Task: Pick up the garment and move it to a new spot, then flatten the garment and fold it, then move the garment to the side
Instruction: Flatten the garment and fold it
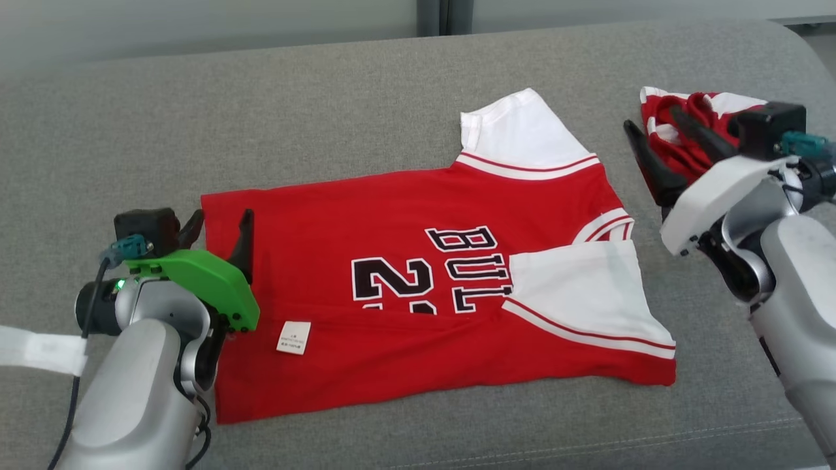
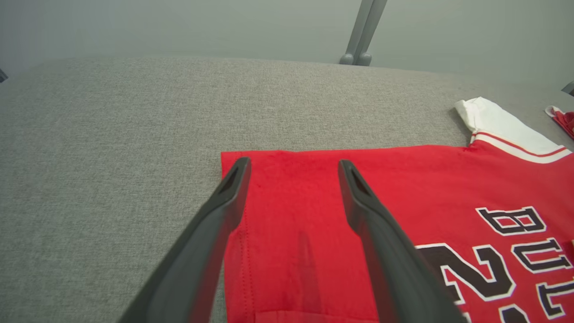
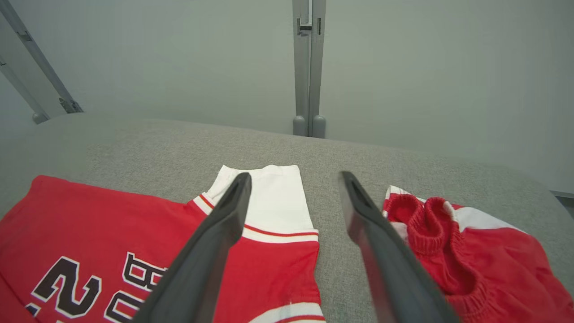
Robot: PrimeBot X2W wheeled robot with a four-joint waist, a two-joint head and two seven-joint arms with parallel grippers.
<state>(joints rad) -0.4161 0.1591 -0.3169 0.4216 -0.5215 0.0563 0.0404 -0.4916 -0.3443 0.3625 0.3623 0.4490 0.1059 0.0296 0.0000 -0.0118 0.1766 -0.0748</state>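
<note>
The garment [image 1: 418, 287], a red jersey with white sleeves, lies flat in the middle of the grey padded surface [image 1: 326, 117]; its long axis runs across the robot's front, hem toward the robot's left and collar end toward its right; the near long edge looks already turned over onto the body, since a white label [image 1: 293, 337] shows there and the near sleeve [image 1: 575, 287] rests on the red, while the far sleeve [image 1: 516, 130] sticks out at the back; I'd judge the fold about half made

The left claw [image 1: 222, 219] is at the far hem corner, so that arm is the nearer one for that end; in the left wrist view the left claw [image 2: 294, 163] has one finger along the hem edge and the other over red cloth, spread as wide as it goes and gripping nothing; whether the tips touch the fabric I cannot tell

The right claw [image 1: 651, 119] hangs off the collar end, just past the jersey's edge, in front of a crumpled red and white bundle [image 3: 475, 251] lying apart; from its own wrist view the right claw [image 3: 294, 176] gapes fully wide, aimed at the grey strip between the far sleeve and the bundle, with nothing held; it would need to come in toward the sleeve to take the matching far corner
</note>
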